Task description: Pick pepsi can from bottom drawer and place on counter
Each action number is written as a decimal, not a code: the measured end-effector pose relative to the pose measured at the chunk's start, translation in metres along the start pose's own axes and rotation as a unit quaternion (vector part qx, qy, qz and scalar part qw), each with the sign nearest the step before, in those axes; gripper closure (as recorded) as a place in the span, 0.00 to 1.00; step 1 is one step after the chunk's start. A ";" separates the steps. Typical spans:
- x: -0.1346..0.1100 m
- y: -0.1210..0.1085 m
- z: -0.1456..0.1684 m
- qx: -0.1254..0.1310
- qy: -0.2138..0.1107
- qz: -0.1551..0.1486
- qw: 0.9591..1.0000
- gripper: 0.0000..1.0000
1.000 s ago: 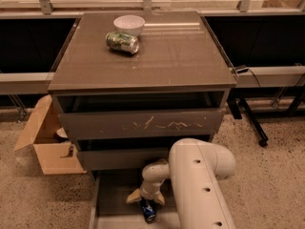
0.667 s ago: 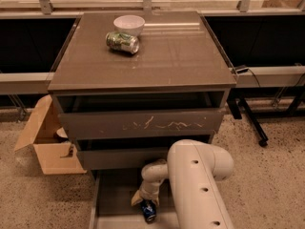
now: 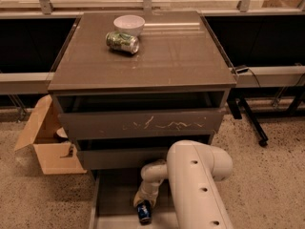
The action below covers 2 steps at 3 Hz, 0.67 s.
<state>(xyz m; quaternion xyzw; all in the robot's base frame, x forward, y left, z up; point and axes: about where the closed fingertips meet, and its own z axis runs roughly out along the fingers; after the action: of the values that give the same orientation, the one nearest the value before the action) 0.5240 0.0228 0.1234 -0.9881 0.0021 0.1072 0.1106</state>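
Arm [image 3: 196, 185] folded downward, tool [image 3: 142, 202] apparently hanging low.

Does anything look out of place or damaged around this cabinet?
The green can lies on its side on the counter; the drawer front below is scratched. The gripper is down in the bottom drawer, at the pepsi can.

Gripper [image 3: 142, 203] at bottom centre of frame, just above pepsi can [image 3: 144, 213] lying in open bottom drawer [image 3: 113, 199]; grasp unclear.
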 end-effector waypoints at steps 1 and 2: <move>-0.009 -0.008 -0.026 0.029 0.017 -0.004 0.999 0.95; -0.030 -0.024 -0.089 0.092 0.068 -0.015 0.993 1.00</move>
<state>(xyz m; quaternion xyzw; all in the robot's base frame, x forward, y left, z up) 0.5140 0.0263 0.2203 -0.9787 0.0050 0.0380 0.2018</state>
